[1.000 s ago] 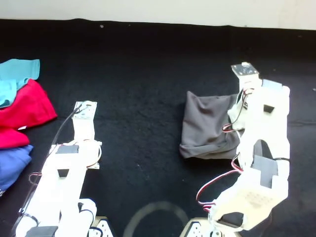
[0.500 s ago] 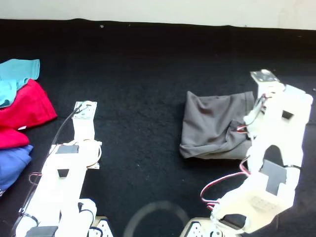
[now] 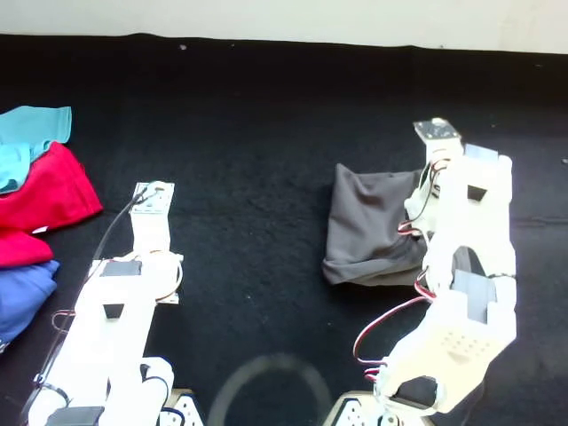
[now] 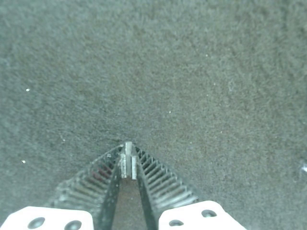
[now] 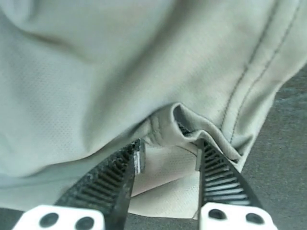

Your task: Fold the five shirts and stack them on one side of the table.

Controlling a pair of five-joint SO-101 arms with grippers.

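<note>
Closest to the bases, my left gripper [image 4: 127, 154] hangs over the bare black fabric-covered table [image 3: 266, 106] with its ribbed jaws pressed together on nothing, and that arm sits exactly where it did a second ago. The right arm is the one that has been busy. Half a second back it had swung out to the right, though still over the cloth's edge, and it has now returned to the spot it held a second ago, over the right-hand edge of the crumpled grey knit shirt [image 3: 368, 222]. The right gripper [image 5: 169, 155] is spread, its tips straddling a raised, stitched fold at that edge. I think the fabric brushes both tips, though I cannot be sure from this angle. The shirt itself lies right of centre and has not shifted through all this, so I read it as a re-approach with the pinch not yet made. Farther off at the left edge lie the blue shirt [image 3: 22, 297], the red shirt [image 3: 49, 191] and the teal shirt [image 3: 31, 129], heaped loosely and unfolded. Most of the job is still ahead.
</note>
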